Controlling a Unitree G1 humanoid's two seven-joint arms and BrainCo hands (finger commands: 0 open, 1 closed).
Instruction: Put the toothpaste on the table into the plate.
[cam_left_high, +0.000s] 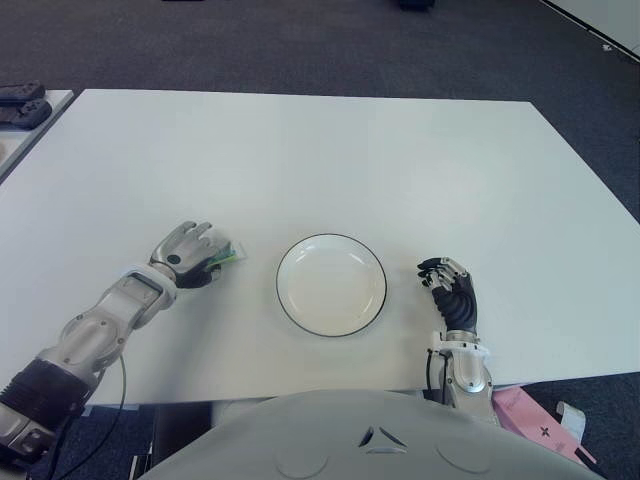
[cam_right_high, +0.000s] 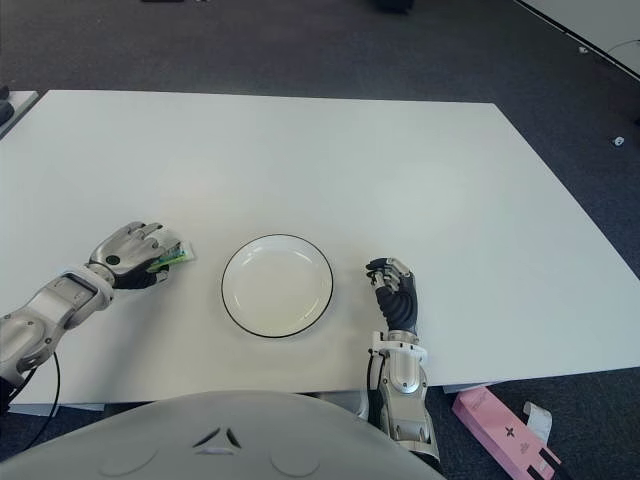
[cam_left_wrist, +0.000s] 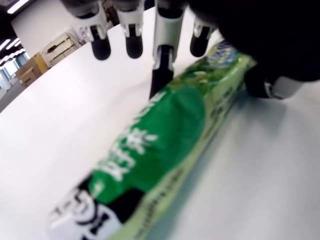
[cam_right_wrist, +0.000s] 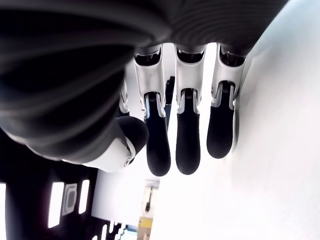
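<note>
1. One toothpaste (cam_left_wrist: 165, 135), a green pack, lies flat on the white table (cam_left_high: 330, 150) directly under the left hand (cam_left_high: 187, 255), with one end poking out past the fingertips toward the plate (cam_left_high: 331, 284).
2. In the left wrist view the left hand's fingers (cam_left_wrist: 161, 60) are spread over the pack. One tip seems to touch its top, the others hang just above, and the thumb sits close at the pack's far end. I judge it not yet clamped.
3. The plate is bare and stands near the pack's exposed end, between the two hands.
4. The right hand (cam_left_high: 452, 290) shows on the plate's other side, fingers curled loosely together around nothing, idle.
5. The pack looks light and fairly stiff along its length, with a glossy skin that could slide on the smooth tabletop.
6. Best hold, in my view: across the narrow width at mid-length, fingers on one long edge, thumb on the other, so it does not tip.
</note>
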